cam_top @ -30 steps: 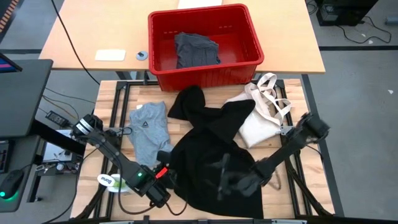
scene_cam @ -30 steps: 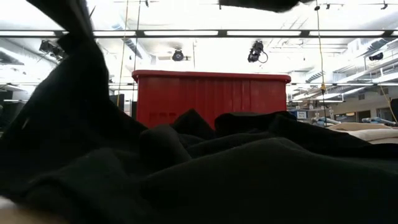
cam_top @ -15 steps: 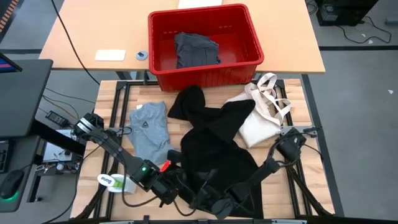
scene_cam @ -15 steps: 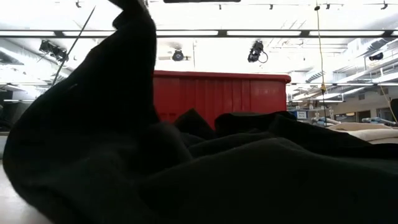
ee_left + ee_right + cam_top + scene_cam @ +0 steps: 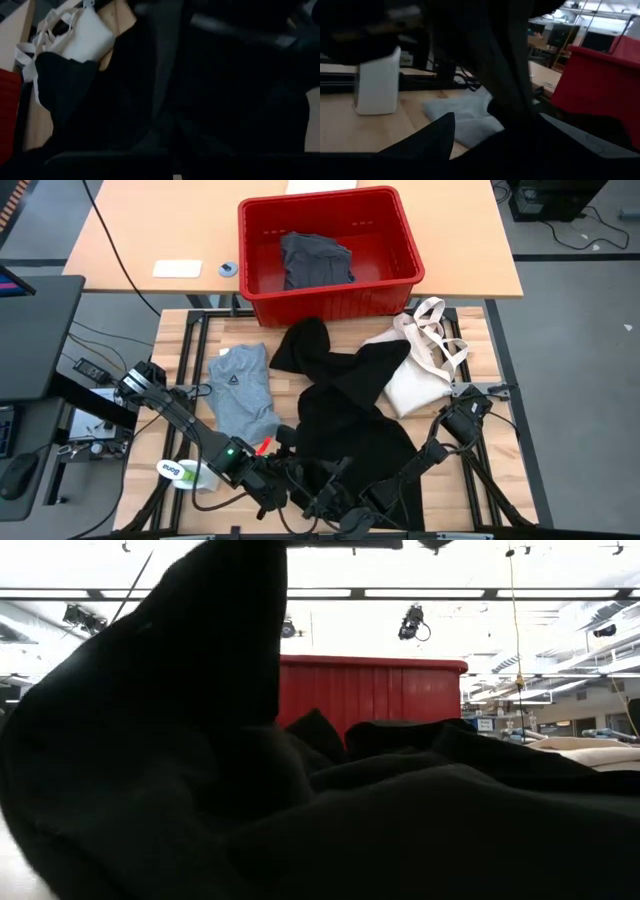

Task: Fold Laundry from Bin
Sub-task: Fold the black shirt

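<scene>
**Black cloth pinched at the frame's lower edge**

Black and limp, the large garment (image 5: pixel 345 415) spreads in soft folds from the centre of the high view down to its lower edge. The left arm runs from the left side diagonally down to the lower middle, its gripper (image 5: pixel 283 492) low and closed tight on the garment's near hem. The right arm bends in from the right side, its gripper (image 5: pixel 345 518) beside the other at the bottom centre, fingers spread wide among the dark folds; whether it holds any cloth cannot be told.

Left of centre lies a light grey T-shirt (image 5: pixel 240 392), loosely bunched and creased, with a small chest mark. The red bin (image 5: pixel 328 252), hard plastic with a thick rim and sloping sides, sits at the upper middle with a crumpled dark grey cloth (image 5: pixel 316 260) inside. A cream canvas bag (image 5: pixel 420 365) with loop handles lies right of centre, touching the black garment.
</scene>
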Controlling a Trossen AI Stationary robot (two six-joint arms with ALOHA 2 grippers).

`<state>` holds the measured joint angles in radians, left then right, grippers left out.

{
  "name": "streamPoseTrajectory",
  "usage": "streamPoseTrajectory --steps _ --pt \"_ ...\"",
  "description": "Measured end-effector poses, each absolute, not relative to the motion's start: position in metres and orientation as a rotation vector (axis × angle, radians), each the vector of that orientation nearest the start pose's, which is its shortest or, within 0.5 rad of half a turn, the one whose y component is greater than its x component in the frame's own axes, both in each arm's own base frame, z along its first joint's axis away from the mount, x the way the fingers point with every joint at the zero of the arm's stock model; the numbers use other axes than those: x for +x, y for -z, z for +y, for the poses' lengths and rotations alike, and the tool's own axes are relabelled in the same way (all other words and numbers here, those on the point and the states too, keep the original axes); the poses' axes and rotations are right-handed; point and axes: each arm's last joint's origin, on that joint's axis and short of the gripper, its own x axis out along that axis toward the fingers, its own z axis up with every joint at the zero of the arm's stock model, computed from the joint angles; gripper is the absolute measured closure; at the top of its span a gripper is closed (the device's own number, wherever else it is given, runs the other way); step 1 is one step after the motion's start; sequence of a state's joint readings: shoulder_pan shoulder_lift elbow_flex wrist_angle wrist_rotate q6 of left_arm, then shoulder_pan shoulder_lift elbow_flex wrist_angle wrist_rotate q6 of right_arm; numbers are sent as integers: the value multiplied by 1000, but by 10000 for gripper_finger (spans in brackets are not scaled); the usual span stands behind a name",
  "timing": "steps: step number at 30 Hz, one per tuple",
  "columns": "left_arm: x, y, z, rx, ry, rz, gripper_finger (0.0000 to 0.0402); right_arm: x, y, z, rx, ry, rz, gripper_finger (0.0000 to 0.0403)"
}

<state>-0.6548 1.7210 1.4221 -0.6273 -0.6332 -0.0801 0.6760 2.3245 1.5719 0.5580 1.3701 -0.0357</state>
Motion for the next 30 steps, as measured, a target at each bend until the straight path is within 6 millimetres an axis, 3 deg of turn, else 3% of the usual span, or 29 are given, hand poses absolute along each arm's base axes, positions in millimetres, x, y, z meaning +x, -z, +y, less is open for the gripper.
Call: streamPoseTrajectory --steps 4,10,15,20,25,30 --pt "303 -288 -211 479 -1 712 393 402 -155 280 -196 801 110 119" --pt "300 -313 -220 475 29 673 393 399 -150 282 -198 786 120 132" --pt "289 -313 -219 497 21 765 393 391 -149 293 -241 744 138 150" --pt "289 -314 -226 441 152 768 393 387 -149 298 -244 724 140 175" --pt "290 -314 -229 407 215 767 393 395 -146 289 -203 689 149 241" --pt "290 -314 -228 408 214 769 393 401 -142 284 -177 613 180 358"
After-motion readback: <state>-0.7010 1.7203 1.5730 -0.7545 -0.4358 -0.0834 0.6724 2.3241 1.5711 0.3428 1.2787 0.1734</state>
